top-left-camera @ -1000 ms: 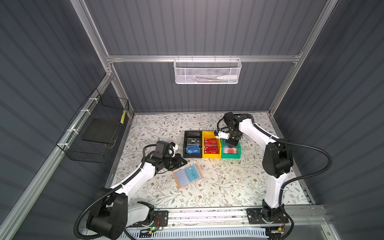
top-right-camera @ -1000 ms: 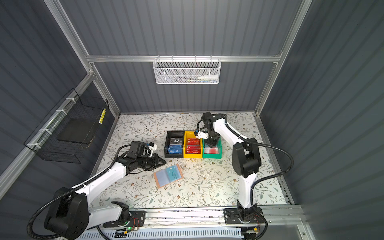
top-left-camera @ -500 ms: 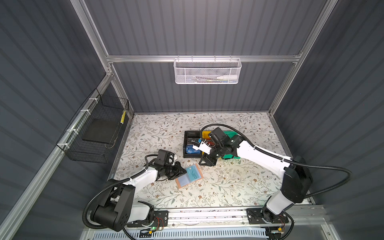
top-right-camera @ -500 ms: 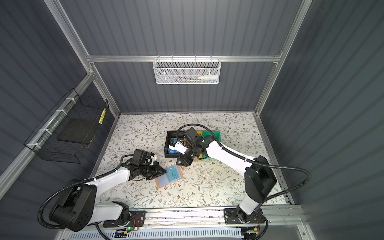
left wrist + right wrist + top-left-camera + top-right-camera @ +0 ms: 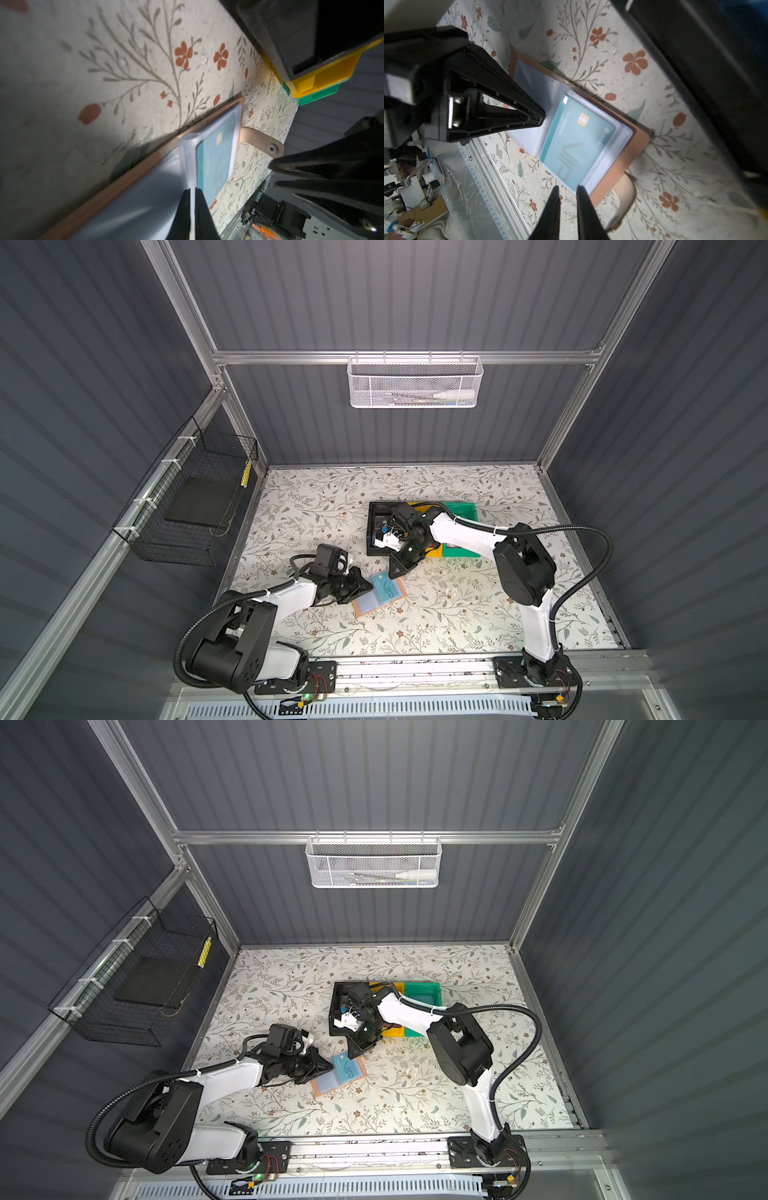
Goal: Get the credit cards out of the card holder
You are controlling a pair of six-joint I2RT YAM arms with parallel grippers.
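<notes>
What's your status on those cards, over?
Left gripper shut, pinching a card holder sleeve. Right gripper slightly open, empty, at edge of teal card. Card sits in sleeve. Nothing blocking.

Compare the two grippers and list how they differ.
The left gripper has jaws nearly together at a clear sleeve; the right gripper shows a narrow gap holding nothing. The left gripper reaches the card holder from the left in both top views; the right gripper comes from the black bin, aimed at an edge of the teal card. Both have black tapered fingers close over the open holder.
</notes>
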